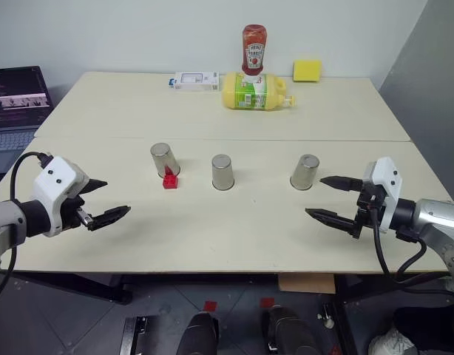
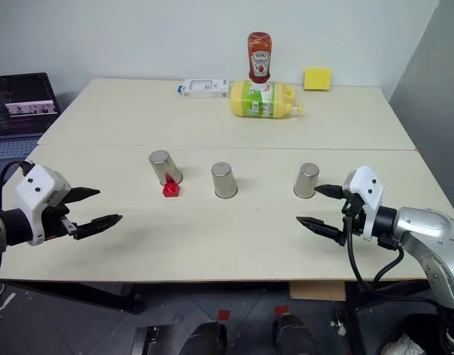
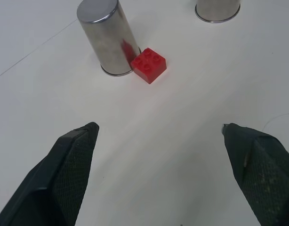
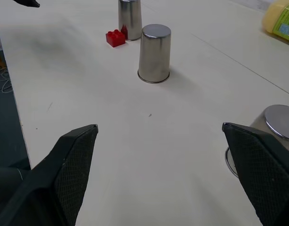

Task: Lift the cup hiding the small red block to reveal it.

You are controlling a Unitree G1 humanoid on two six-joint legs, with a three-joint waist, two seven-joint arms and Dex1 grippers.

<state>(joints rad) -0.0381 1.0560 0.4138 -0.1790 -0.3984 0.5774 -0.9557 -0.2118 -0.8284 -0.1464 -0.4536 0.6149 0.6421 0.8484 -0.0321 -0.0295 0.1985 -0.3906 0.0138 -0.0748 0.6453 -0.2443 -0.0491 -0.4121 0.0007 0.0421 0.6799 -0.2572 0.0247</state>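
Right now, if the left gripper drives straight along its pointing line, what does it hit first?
Likely the red block, which sits against the leftmost cup. The left gripper is open; depth is unclear.

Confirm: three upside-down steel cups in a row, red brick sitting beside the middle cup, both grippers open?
Not quite. The red brick sits beside the left cup, not the middle cup; the left eye view shows it. The rest holds.

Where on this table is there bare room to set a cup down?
Bare: the near strip between the left gripper and right gripper, in front of the three cups. Crowded: around the left cup with the red block, and the far edge by the yellow bottle.
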